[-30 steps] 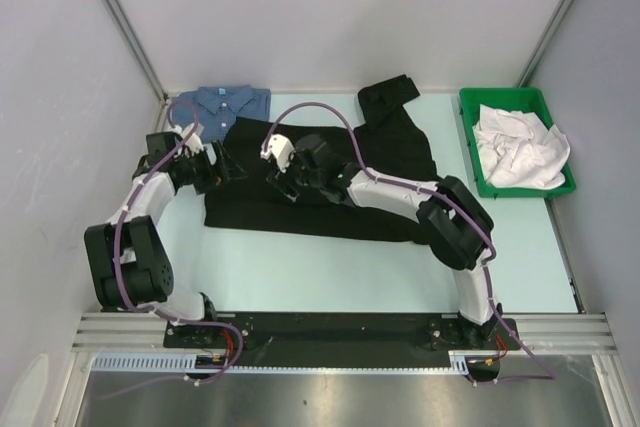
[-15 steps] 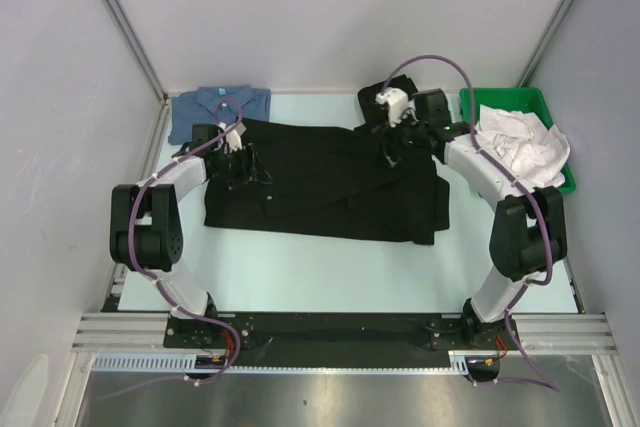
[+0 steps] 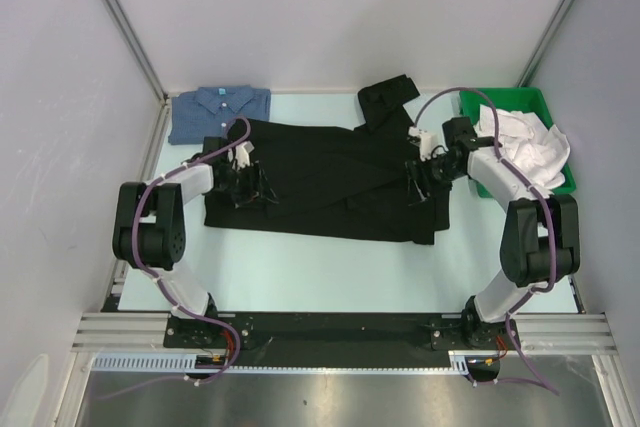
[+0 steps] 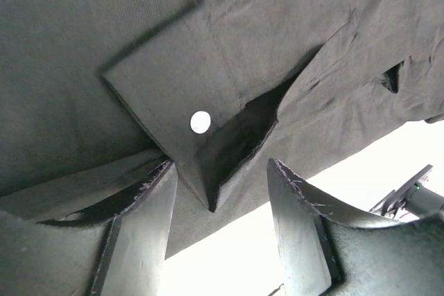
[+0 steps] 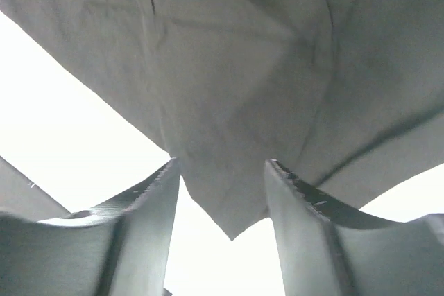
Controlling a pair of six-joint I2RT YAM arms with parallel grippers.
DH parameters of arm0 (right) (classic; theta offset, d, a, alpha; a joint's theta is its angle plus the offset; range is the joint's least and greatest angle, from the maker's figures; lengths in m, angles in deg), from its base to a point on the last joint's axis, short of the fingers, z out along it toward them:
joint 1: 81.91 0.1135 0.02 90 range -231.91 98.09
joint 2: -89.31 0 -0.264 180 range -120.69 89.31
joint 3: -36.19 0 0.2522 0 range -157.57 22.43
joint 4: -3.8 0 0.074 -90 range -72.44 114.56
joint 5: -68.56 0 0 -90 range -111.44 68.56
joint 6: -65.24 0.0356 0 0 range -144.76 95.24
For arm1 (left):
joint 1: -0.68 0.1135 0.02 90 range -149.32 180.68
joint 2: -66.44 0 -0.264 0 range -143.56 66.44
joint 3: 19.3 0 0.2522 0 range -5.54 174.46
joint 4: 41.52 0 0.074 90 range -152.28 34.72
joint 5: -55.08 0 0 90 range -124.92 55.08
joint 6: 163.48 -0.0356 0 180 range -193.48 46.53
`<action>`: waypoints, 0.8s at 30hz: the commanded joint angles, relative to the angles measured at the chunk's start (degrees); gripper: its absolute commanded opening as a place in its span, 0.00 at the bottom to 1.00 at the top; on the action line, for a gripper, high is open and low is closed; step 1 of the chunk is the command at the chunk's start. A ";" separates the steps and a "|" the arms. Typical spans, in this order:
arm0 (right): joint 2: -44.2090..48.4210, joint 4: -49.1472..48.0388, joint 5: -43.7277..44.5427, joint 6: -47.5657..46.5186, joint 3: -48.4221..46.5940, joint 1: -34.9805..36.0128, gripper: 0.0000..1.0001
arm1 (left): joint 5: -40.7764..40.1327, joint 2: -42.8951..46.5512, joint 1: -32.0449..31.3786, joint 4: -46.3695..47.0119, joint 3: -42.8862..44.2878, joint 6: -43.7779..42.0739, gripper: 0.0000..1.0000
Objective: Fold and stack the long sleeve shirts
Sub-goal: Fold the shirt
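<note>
The black long sleeve shirt (image 3: 330, 182) lies spread across the middle of the table, one part of it bunched at the back (image 3: 388, 97). My left gripper (image 3: 246, 183) is low over its left end. In the left wrist view the left gripper (image 4: 220, 166) is open, with a cuff corner (image 4: 208, 185) and its white button (image 4: 200, 122) between the fingers. My right gripper (image 3: 420, 173) is over the shirt's right end. There the right gripper (image 5: 222, 163) is open, a pointed cloth corner (image 5: 232, 206) lying on the table below the gap. The blue shirt (image 3: 220, 111) lies folded at the back left.
A green bin (image 3: 468, 137) holding crumpled white cloth (image 3: 520, 147) stands at the back right, close behind my right arm. Walls enclose the table on the left, back and right. Bare pale table (image 3: 320, 272) shows in front of the black shirt.
My right arm swung from the shirt's left middle to its right end. The left gripper moved a little right onto the cuff. Both jaws narrowed. The shirt reaches about as far right as before.
</note>
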 commanded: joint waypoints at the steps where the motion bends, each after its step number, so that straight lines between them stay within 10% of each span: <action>1: -1.12 9.00 -6.27 -2.49 -0.20 -3.85 0.54 | -0.14 -0.19 -0.29 1.03 -1.22 2.00 0.59; 24: -8.33 17.20 -2.68 -11.20 3.40 -5.17 0.53 | 2.75 5.70 2.60 -4.77 -1.84 -4.41 0.64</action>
